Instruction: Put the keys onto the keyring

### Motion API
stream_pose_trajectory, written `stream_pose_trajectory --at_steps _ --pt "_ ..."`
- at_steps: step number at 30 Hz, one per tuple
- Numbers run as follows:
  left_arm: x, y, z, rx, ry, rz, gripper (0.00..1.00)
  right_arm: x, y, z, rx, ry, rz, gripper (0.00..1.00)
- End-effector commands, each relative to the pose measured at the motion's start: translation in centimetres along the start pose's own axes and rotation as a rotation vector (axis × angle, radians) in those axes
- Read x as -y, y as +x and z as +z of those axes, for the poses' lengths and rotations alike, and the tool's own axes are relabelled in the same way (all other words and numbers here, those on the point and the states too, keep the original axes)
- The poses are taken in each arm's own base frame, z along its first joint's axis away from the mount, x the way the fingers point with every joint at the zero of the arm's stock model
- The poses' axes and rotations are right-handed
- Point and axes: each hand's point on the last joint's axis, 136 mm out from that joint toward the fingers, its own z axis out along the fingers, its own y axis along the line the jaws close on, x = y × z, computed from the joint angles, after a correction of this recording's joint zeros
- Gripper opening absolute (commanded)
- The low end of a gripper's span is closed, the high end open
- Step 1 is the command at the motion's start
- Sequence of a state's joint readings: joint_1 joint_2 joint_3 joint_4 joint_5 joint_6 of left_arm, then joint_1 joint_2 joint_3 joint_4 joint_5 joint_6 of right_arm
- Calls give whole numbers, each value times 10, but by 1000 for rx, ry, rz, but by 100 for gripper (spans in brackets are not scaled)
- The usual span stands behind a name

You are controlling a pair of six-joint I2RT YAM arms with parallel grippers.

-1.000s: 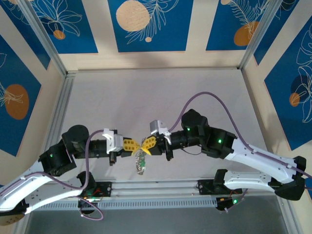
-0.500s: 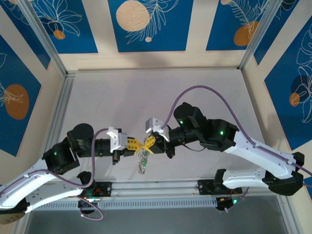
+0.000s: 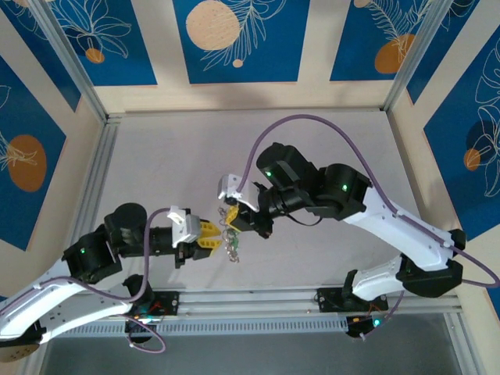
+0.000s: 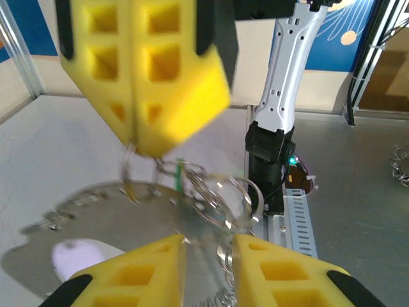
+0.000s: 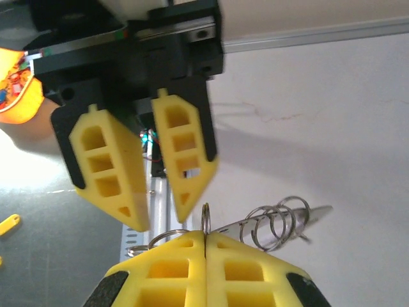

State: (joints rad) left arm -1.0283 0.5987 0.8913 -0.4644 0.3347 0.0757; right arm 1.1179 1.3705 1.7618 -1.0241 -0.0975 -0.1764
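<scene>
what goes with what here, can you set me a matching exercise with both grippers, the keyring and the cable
Things:
1. left gripper
2. right gripper
3. keyring
4. cable

States:
A. purple, curved in a high arc
B. fingers apart
C. silvery wire, nipped at its top
D. fingers shut together

Pairs: 1-B, 2-D, 3-C, 4-A
</scene>
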Motion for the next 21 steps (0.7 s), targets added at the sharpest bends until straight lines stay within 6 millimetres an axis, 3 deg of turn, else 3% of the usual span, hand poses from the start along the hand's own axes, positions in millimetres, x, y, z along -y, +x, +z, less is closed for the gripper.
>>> stream_pose_trajectory --at_steps 1,10,21 --pt "-6 8 -6 -9 -53 -34 25 3 12 -3 -106 18 -7 0" --pt "-14 -1 -13 16 -109 -3 25 -1 29 9 -327 65 -108 0" --pt "-2 -4 1 10 -5 21 24 -24 17 13 -336 -20 -171 0"
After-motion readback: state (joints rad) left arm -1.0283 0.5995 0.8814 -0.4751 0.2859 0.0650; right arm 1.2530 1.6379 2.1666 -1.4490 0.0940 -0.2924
